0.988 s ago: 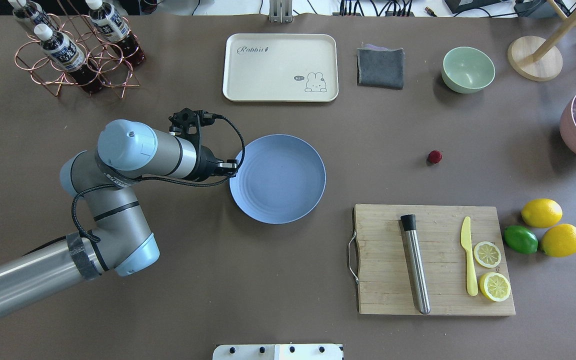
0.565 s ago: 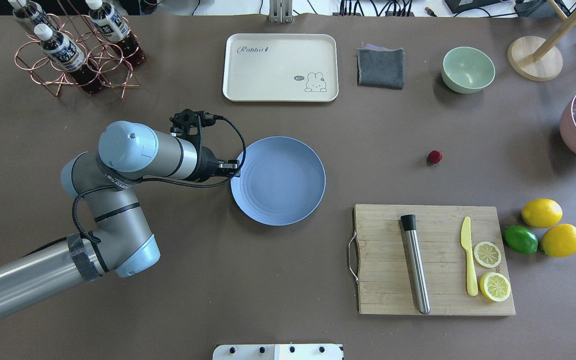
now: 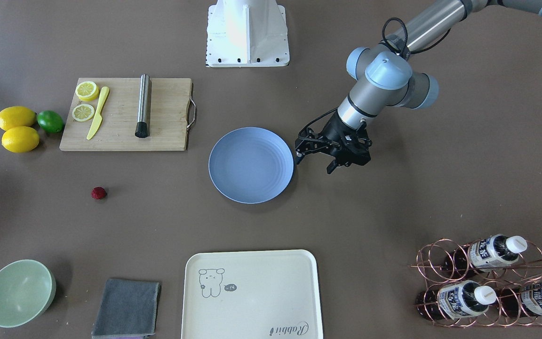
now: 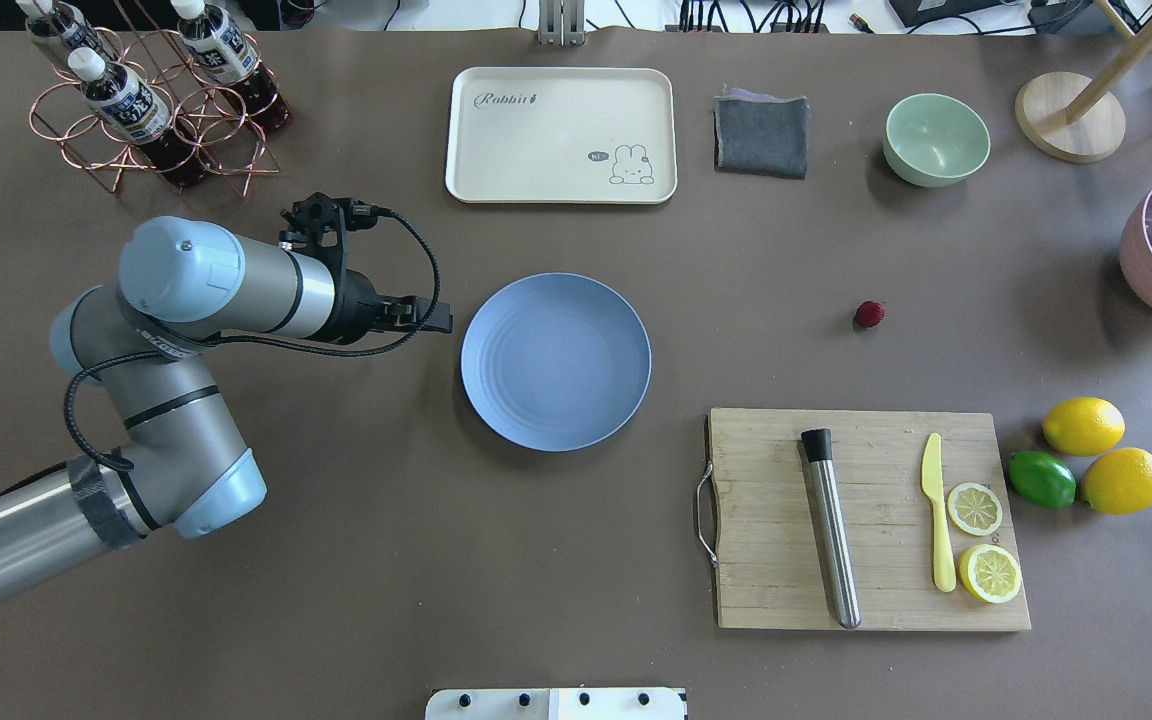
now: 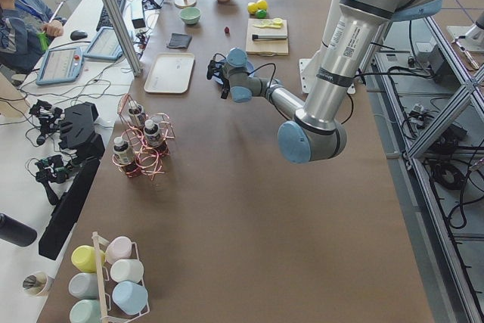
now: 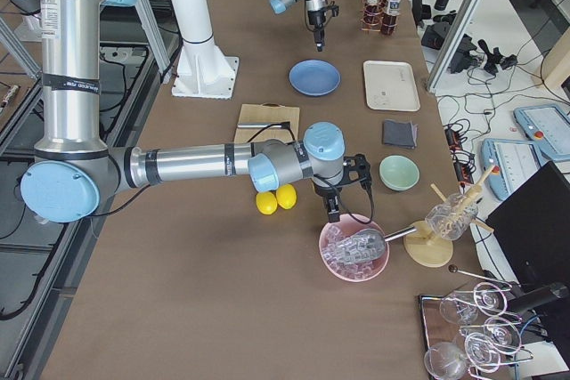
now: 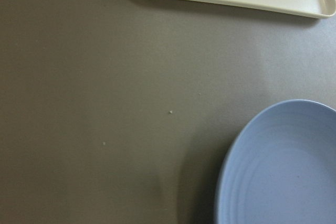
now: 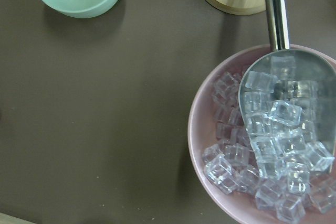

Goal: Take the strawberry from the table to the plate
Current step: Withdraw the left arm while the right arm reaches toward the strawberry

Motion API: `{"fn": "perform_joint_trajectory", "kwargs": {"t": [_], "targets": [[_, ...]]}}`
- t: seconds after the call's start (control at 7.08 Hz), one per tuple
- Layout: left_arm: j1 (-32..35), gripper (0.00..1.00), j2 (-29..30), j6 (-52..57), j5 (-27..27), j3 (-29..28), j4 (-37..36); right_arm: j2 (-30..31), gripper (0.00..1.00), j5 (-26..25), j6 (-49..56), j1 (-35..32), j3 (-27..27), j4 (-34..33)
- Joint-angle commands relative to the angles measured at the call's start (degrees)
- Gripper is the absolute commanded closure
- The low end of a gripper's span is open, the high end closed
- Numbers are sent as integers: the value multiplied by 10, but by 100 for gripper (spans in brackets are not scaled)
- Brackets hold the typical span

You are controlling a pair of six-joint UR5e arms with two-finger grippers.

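The strawberry (image 4: 869, 314) (image 3: 98, 193), small and dark red, lies on the bare table (image 4: 736, 300), well to the right of the light-blue plate (image 4: 556, 362) (image 3: 251, 165). The plate holds nothing. My left gripper (image 4: 439, 319) (image 3: 314, 164) hangs just left of the plate's rim, apart from it, open with nothing between its fingers. Its wrist view shows the plate's edge (image 7: 283, 166) and bare table. My right gripper (image 6: 333, 216) shows only in the exterior right view, beside a pink ice bowl (image 8: 262, 140); I cannot tell if it is open or shut.
A wooden cutting board (image 4: 766, 560) carries a steel muddler, a yellow knife and lemon slices. Beside it lie two lemons (image 4: 1083, 425) and a lime (image 4: 1041, 478). At the back are a cream tray (image 4: 561, 135), a grey cloth (image 4: 761, 135), a green bowl (image 4: 936, 138) and a bottle rack (image 4: 151, 100).
My left arm has drawn back to the left, so its gripper has gone from the plate's left rim to a short gap away. The strawberry has not moved.
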State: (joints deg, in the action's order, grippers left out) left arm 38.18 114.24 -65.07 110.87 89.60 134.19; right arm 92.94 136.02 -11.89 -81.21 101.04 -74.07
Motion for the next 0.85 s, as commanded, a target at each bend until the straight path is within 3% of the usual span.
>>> {"fn": "perform_joint_trajectory", "kwargs": {"t": [0.0, 0.14, 0.28, 0.42, 0.71], "targets": [[103, 2, -75, 116, 96, 37, -21, -31, 0, 24, -110, 28, 22, 12], [155, 2, -114, 191, 134, 37, -21, -45, 0, 13, -215, 72, 21, 64], [205, 1, -149, 265, 164, 35, -21, -60, 0, -68, -303, 135, 23, 87], [252, 1, -179, 348, 196, 32, -23, -94, 0, -130, -378, 194, 19, 86], [366, 0, -219, 459, 270, -2, -24, -114, 1, -205, -441, 277, 9, 82]]}}
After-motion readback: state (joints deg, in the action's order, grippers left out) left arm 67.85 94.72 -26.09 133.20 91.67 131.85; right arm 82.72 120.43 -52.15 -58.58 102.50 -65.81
